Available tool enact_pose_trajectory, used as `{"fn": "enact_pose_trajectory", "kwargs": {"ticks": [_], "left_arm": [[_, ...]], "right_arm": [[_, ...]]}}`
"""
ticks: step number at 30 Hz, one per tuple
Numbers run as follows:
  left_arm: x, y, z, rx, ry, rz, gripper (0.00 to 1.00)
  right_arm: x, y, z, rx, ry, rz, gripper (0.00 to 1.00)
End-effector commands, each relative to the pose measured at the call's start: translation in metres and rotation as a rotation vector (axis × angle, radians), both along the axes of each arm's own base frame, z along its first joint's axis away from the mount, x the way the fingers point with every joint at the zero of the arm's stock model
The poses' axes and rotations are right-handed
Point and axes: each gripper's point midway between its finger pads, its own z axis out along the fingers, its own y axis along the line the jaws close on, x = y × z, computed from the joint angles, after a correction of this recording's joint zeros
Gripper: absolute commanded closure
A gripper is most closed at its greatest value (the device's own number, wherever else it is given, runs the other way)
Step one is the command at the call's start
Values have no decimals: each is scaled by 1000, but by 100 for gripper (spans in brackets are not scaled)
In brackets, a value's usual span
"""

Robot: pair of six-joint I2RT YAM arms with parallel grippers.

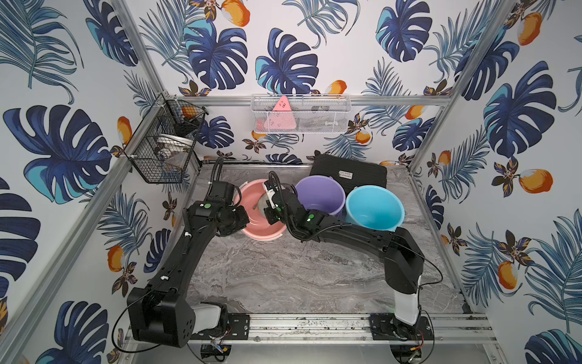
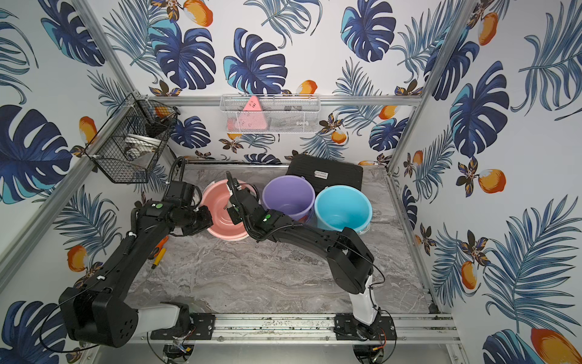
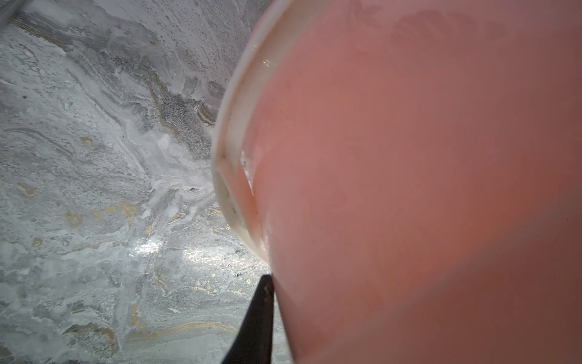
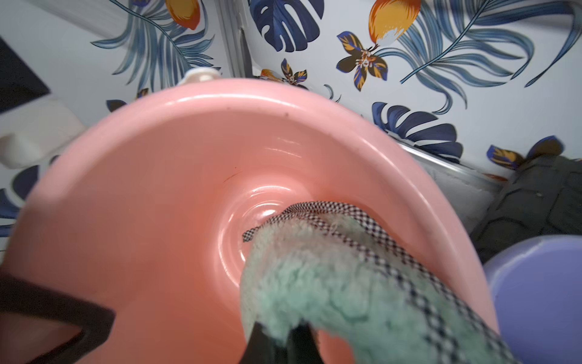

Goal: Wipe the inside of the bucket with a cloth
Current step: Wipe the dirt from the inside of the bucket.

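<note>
The left end effector was closed on the rim of the pink bucket, one finger outside the wall. It was probably there to keep the bucket tilted and steady on the counter, with the mouth toward the other arm. The right end effector was clamped on the cloth, which reached deep inside the bucket, near its bottom. The white label on the black mat was too small to read.

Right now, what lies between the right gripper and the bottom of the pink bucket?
The cloth, pinched in the right gripper, stretches toward the pink bucket's bottom; the right wrist view shows it. Contact there is unclear.
</note>
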Motion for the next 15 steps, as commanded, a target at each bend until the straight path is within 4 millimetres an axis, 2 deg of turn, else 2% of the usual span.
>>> {"fn": "enact_pose_trajectory", "kwargs": {"ticks": [1, 4, 7, 11, 15], "left_arm": [[9, -8, 1, -41, -39, -25, 100], [8, -7, -1, -40, -39, -22, 100], [7, -4, -2, -21, -39, -15, 100], [10, 5, 2, 26, -56, 6, 100], [16, 9, 6, 41, -69, 28, 100]], "right_arm": [[27, -4, 4, -78, -134, -117, 100], [45, -8, -8, -193, -173, -209, 100], [56, -23, -17, -277, -221, -317, 100], [55, -46, -26, -345, -233, -401, 100], [42, -65, -38, -381, -156, -434, 100]]}}
